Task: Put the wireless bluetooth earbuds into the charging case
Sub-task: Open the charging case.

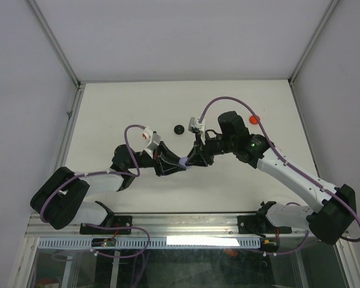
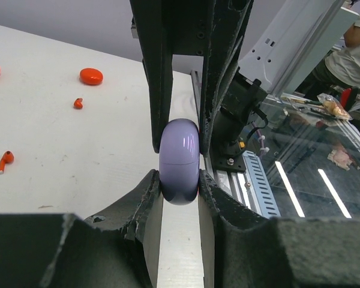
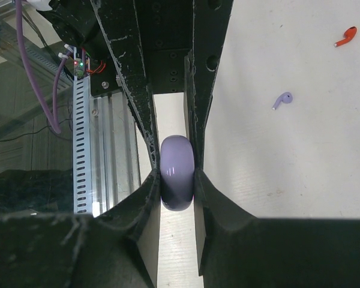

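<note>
Both sets of fingers clamp the lavender charging case (image 2: 179,161) mid-desk, left gripper (image 2: 179,180) opposing right gripper (image 3: 177,174). Lavender earbud (image 3: 282,100) lies loose at 2 o'clock in the right wrist view.

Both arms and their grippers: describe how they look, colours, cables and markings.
The left arm and right arm each have white links with bulky black joint housings, and a purple cable loops along each. A green light glows on the right arm's black wrist section. The left gripper and right gripper have matte black, rough-textured fingers. No lettering is readable.
</note>
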